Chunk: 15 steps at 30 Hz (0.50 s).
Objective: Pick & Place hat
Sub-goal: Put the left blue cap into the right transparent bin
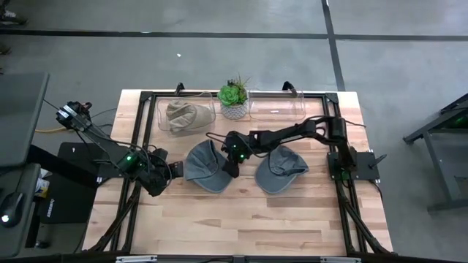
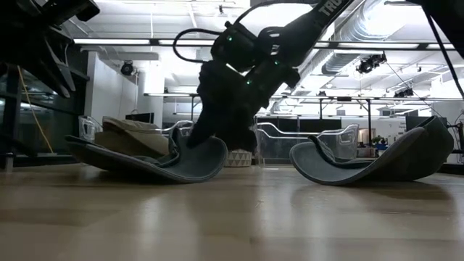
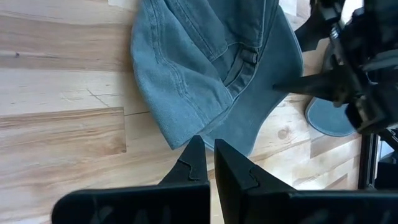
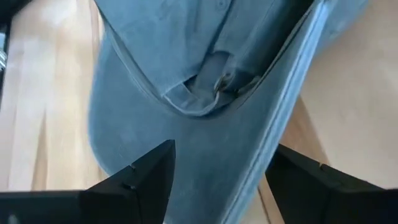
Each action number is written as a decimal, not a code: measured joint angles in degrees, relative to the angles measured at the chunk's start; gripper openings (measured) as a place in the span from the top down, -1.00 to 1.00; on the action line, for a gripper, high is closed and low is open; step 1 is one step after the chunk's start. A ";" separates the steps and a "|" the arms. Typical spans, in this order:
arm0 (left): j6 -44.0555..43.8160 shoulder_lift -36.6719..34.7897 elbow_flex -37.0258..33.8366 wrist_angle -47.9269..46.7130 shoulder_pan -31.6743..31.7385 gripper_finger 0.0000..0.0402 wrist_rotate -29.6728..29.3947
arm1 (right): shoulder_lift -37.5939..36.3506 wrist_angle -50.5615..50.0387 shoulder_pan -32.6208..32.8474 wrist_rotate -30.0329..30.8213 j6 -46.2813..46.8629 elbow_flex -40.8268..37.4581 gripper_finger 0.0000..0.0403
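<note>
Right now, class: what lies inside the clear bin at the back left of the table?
Inside the clear bin lies one tan hat, crumpled, filling most of it. Whatever might sit beneath that hat is covered and cannot be seen.

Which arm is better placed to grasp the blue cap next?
Right. The right gripper is open, straddling the left blue cap's brim; the left gripper is shut beside it.

A dark robot arm comes down from above onto a grey-blue hat (image 2: 190, 161) lying upturned on the wooden table (image 2: 232, 217), its gripper (image 2: 217, 141) at the hat's curled edge. Right of that hat lies a second upturned hat (image 2: 377, 163). Behind it, left, sits a tan hat (image 2: 130, 134).
</note>
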 joint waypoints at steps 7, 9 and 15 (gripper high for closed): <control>0.00 0.00 0.02 0.17 0.00 1.00 0.06 | 0.67 0.15 0.45 2.07 1.30 0.00 0.21; 0.00 0.00 0.02 0.19 0.00 1.00 0.07 | 0.67 0.38 0.43 2.65 1.34 0.00 0.35; 0.00 0.00 0.02 0.19 0.00 1.00 0.15 | 0.67 0.81 0.41 2.23 1.40 0.24 0.85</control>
